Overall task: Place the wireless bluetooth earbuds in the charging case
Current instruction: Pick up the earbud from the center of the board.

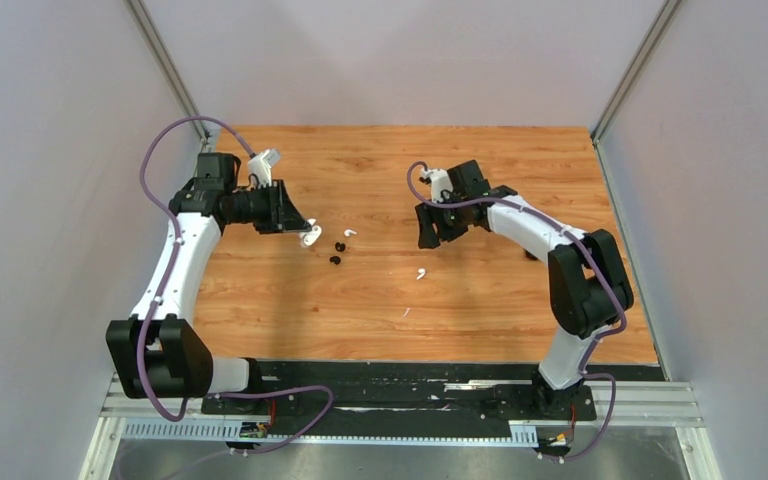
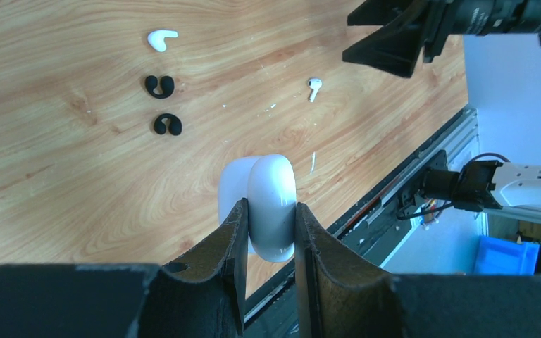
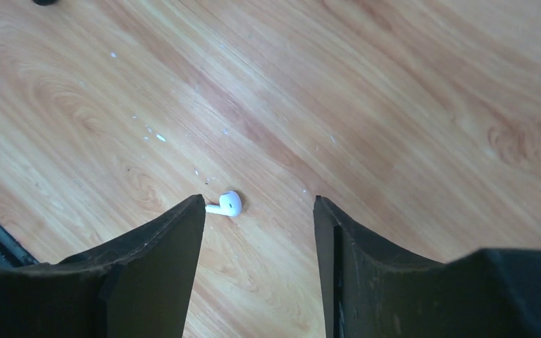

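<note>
My left gripper [image 2: 270, 208] is shut on the white rounded charging case [image 2: 271, 201], gripping its sides; the case [image 1: 309, 236] hangs well above the wood. One white earbud [image 3: 229, 203] lies on the table, its stem beside the tip of my right gripper's left finger. That gripper [image 3: 259, 202] is open and holds nothing. From above, the same earbud [image 1: 421, 272] lies just in front of the right gripper [image 1: 428, 240]. The left wrist view shows this earbud [image 2: 314, 87] too. A white comma-shaped piece [image 2: 162, 39] lies farther off; I cannot tell if it is the other earbud.
Two black curled ear hooks [image 2: 160, 86] [image 2: 168, 124] lie on the wooden table [image 1: 480, 310] between the case and the white piece. A small white fleck [image 1: 406, 312] sits nearer the front edge. Grey walls enclose the table on three sides.
</note>
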`<control>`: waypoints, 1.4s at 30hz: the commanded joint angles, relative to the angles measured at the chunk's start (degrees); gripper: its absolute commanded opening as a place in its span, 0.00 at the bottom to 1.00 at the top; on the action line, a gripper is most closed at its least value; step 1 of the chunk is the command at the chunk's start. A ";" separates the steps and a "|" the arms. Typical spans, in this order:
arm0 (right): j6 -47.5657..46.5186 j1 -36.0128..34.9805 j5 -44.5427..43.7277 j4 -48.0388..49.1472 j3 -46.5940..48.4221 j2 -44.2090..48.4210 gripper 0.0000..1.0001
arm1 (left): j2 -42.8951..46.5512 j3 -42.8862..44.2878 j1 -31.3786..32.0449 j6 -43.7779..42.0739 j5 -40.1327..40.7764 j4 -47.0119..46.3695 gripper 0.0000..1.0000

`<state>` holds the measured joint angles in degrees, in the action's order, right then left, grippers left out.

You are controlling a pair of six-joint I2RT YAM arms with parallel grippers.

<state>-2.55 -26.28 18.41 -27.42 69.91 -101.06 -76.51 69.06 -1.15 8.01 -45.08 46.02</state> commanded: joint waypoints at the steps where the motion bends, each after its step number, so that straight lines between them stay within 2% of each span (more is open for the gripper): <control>1: -5.58 0.81 11.21 -6.98 5.66 -2.68 0.57 | 3.13 1.64 0.26 -1.48 0.10 0.44 0.00; 5: -1.10 -0.17 14.24 -7.00 3.58 -1.60 0.52 | 3.37 2.30 0.26 -1.71 0.15 0.85 0.00; 8: -0.99 -1.74 10.84 -6.71 2.35 -2.00 0.47 | 3.37 2.48 0.21 -2.25 -0.23 1.24 0.00; 13: -0.55 -1.95 7.26 -5.00 1.36 -4.21 0.34 | 3.92 2.11 0.26 -2.04 -0.50 1.27 0.00; 23: -1.54 -3.90 3.12 -4.24 1.70 -7.08 0.37 | 5.16 0.41 0.22 -1.60 -0.42 0.67 0.00; 29: -1.85 -4.69 2.65 -3.88 1.74 -8.21 0.34 | 5.86 -0.92 0.21 -1.22 -0.33 0.06 0.00; 39: -2.02 -4.98 0.39 -3.47 1.16 -9.15 0.23 | 6.31 -1.87 0.22 -0.85 -0.38 -0.55 0.00; 42: -2.02 -5.16 -0.28 -2.92 0.73 -9.37 0.26 | 6.24 -2.05 0.22 -0.68 -0.37 -0.78 0.00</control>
<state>-3.99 -31.00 20.97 -32.23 71.29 -109.40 -72.07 67.22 -1.15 7.27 -44.62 47.22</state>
